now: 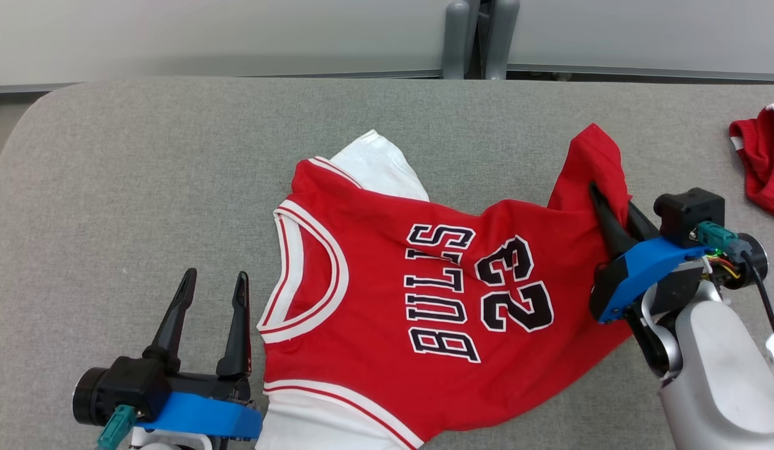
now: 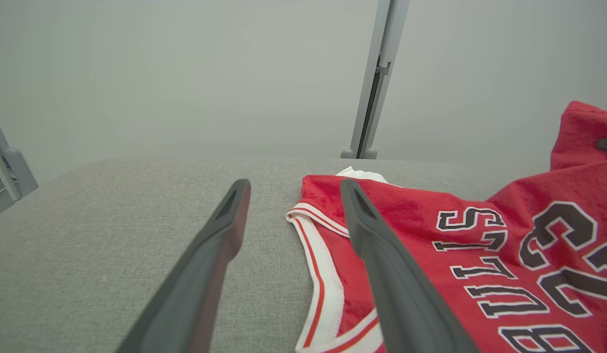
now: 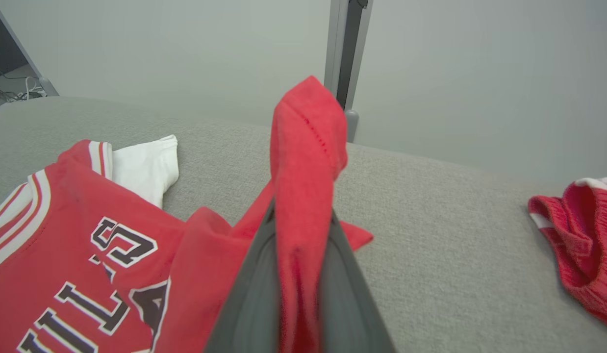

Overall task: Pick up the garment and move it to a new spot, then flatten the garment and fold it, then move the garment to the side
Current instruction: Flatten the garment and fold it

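Left tool stands apart, empty, beside the jersey collar on the bench. Right tool is clamped on its raised corner. Pinch the shoulder, then pull taut, low.

Looking like a robotics lab or test bay. Grey fabric-covered table is spreading out under the left claw; plain pale partition panels are standing beyond its fingertips, joining at a grey metal post ahead of the right claw. Loose cables are lying on the floor far to its left.
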